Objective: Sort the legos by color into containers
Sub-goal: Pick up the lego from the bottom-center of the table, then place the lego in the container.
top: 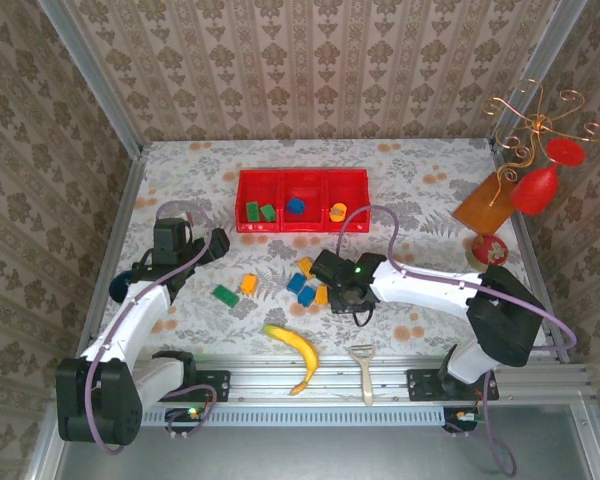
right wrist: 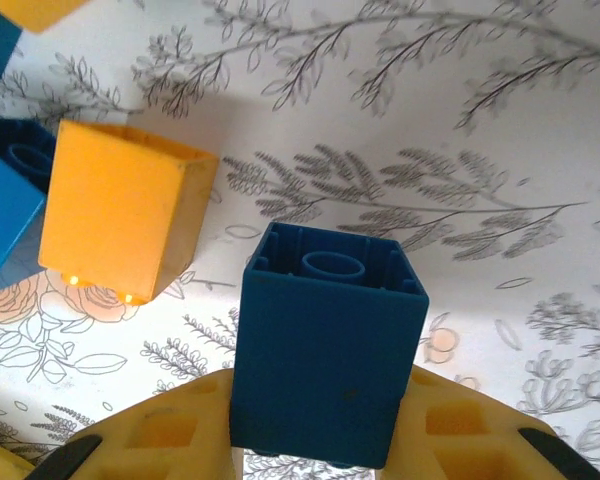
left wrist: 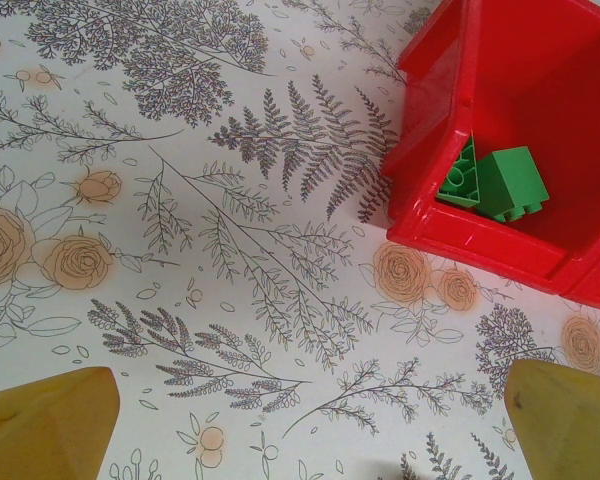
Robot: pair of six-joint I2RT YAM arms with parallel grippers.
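In R gripper: dark blue lego, pinched betw. the two yellow pads, hollow underside twd camera. Lifted or resting on cloth: can't tell. Just left of it in wrist view, not touching: orange lego. At left frame edge: lighter blue legos.

L gripper: spread wide, yellow fingers at both lower corners of its wrist view, over floral cloth, near left end of red tray. In that end compartment: two green legos, touching, against the near-side wall.

From top cam: tray at far centre of table, three compartments. Left w/ the 2 green, mid w/ one blue brick, right w/ one orange brick. Loose on cloth betw. the arms: green brick w/ orange one just beside, then small orange/blue cluster right at R gripper.

Near front edge: banana, peeler. Far right, well apart: red goblet ornament.
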